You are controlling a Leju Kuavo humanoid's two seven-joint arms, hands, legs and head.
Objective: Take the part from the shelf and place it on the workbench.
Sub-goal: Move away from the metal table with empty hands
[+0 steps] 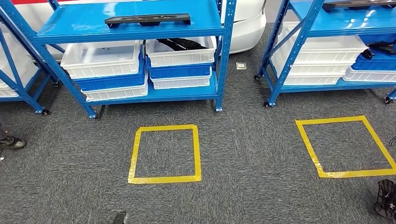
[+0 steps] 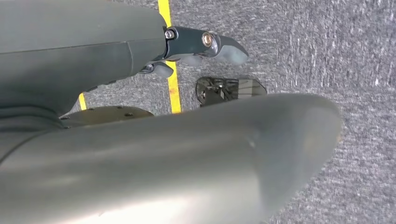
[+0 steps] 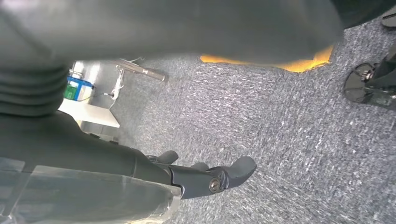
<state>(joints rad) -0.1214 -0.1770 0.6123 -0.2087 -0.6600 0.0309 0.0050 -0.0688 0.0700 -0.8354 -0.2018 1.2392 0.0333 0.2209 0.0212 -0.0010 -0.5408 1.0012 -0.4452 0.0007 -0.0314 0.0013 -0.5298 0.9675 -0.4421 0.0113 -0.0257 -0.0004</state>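
A long flat black part (image 1: pixel 147 19) lies on the top level of the blue shelf (image 1: pixel 130 28) straight ahead. Another black part (image 1: pixel 184 44) lies in a white bin (image 1: pixel 181 51) one level below. Both arms hang low, far from the shelf. My left hand (image 2: pixel 187 44) hangs over the grey carpet with its fingers stretched out and nothing in it; its tip shows at the bottom edge of the head view (image 1: pixel 119 217). My right hand (image 3: pixel 196 179) likewise hangs empty over the carpet and is out of the head view.
Two yellow tape squares (image 1: pixel 165 154) (image 1: pixel 345 147) mark the carpet before the shelves. A second blue shelf (image 1: pixel 327 46) with white and blue bins stands at the right. A person's shoe (image 1: pixel 11 141) is at the left edge. A white car body (image 1: pixel 247 23) stands behind.
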